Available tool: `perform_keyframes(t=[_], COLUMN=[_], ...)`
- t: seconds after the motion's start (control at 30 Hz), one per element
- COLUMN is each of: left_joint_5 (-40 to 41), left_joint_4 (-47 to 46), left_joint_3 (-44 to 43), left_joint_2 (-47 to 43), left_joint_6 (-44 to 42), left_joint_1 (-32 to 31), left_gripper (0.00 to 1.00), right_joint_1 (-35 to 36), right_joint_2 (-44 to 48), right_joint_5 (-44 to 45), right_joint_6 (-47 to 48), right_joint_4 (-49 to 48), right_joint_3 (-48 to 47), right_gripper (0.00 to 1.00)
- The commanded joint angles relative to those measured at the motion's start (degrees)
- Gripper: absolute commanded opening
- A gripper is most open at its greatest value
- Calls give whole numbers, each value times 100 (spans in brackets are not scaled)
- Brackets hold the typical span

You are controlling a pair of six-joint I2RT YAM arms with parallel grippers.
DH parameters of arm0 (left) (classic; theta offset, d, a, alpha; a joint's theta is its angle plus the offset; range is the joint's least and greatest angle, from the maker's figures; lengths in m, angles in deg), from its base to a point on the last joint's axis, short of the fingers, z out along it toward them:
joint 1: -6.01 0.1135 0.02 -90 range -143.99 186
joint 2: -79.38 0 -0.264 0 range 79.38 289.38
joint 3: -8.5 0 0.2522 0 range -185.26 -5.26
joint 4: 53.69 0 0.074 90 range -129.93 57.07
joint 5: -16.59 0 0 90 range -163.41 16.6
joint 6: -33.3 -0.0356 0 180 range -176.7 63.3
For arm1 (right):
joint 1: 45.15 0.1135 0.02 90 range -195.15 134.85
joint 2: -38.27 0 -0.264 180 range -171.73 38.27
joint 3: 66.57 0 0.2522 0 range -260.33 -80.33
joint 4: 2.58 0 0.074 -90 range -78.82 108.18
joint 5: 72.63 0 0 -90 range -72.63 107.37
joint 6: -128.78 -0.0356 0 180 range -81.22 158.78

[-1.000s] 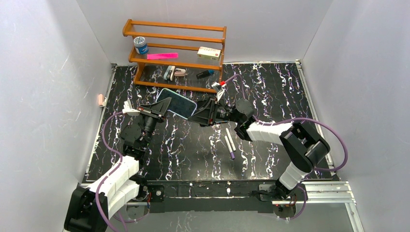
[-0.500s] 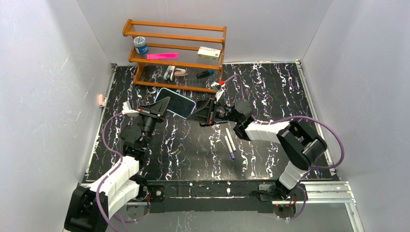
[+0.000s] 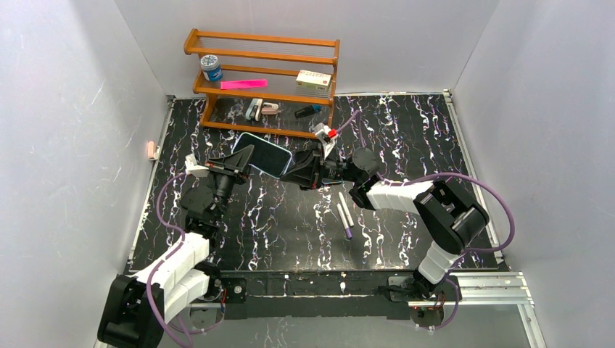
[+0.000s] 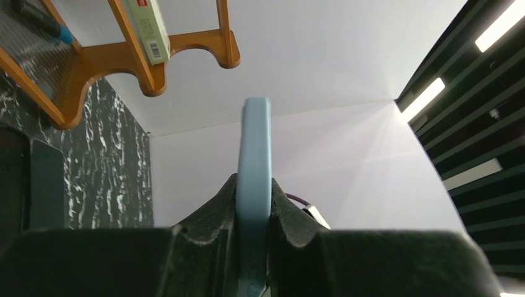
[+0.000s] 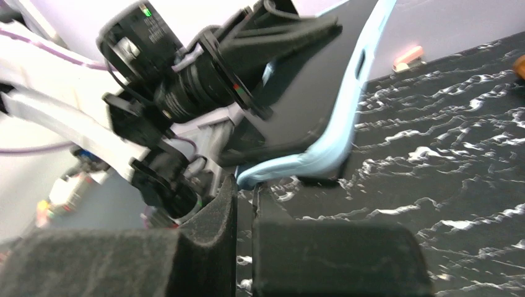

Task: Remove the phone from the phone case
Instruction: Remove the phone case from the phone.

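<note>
Print on the pale box (image 3: 313,79) and on the jar (image 3: 211,67) in the wooden rack (image 3: 261,80) at upper left too small to read. Black table (image 3: 406,138) veined with white, boxed in by plain white walls, two pens (image 3: 344,214) lying near the centre. Just under the rack in the top view, light blue phone case (image 5: 350,117) with the phone (image 3: 264,154) inside, clamped tight by its edge in the left gripper (image 4: 254,189). Right gripper (image 5: 246,189) narrowed to a thin slit, pinching the case's lower corner.
</note>
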Motion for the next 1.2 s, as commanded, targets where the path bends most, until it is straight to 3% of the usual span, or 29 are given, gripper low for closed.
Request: perform_keyframes(t=[0.0,0.23,0.5,0.6,0.77,0.93,1.17], left_joint_5=[-565,-699,-777,-810,-721,-553,-450], left_joint_4=[-221,-234,-290,-308,-308,-306,-240], left_joint_3=[-186,-281,-313,-360,-288,-131,-124], left_joint_2=[-52,-67,-87,-79,-105,-79,-71], left_joint_6=[612,801,862,668,45,-429,-1001], left_joint_1=[-121,-121,-121,-121,-119,-98,-68], left_gripper=[0,0,0,0,0,0,0], right_joint_1=[20,-28,-127,-184,-488,-912,-1070], right_joint_2=[-117,-307,-531,-537,-354,18,1053], right_joint_5=[-108,-300,-578,-475,-477,-628,-456], right_joint_6=[2129,2689,2636,2175,699,-451,-698], right_joint_4=[681,1186,1293,1152,427,-251,627], right_joint_3=[-251,-398,-467,-437,-134,318,683], right_gripper=[1,1,1,3,41,66,71])
